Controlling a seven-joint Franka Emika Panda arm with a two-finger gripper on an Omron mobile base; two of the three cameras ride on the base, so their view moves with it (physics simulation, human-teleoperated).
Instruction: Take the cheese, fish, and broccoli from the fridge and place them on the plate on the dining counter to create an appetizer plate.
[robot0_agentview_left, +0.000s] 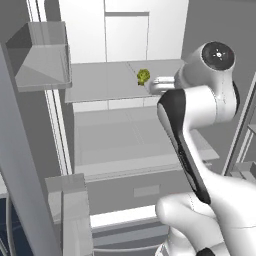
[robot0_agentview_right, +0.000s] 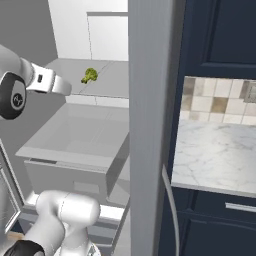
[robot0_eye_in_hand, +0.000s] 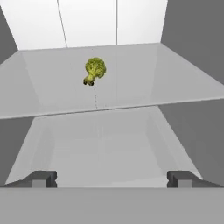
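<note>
Broccoli (robot0_eye_in_hand: 94, 70) is sitting alone on a clear glass shelf (robot0_eye_in_hand: 144, 83) inside the fridge (robot0_agentview_left: 125, 30), near the shelf's middle, well back from the front edge. Hand view is looking straight along the pincer (robot0_eye_in_hand: 112, 178): both dark fingertips (robot0_eye_in_hand: 41, 178) are standing wide apart at the bottom, released, nothing between them, and the floret is lying well ahead of them, apart from both tips. That view is also showing a white lower drawer (robot0_eye_in_hand: 100, 144) under the shelf. Left base view is giving the white arm (robot0_agentview_left: 190, 125) reaching in from the lower right, its wrist close beside the broccoli, plus a door bin (robot0_agentview_left: 42, 55) at upper left. Right base view is adding a grey steel fridge side panel (robot0_agentview_right: 150, 125), navy cabinets (robot0_agentview_right: 220, 30) and a marble worktop (robot0_agentview_right: 215, 155) with a tiled backsplash. Floret is looking small, bumpy, yellow-green, with a short stem pointing toward the shelf front.
</note>
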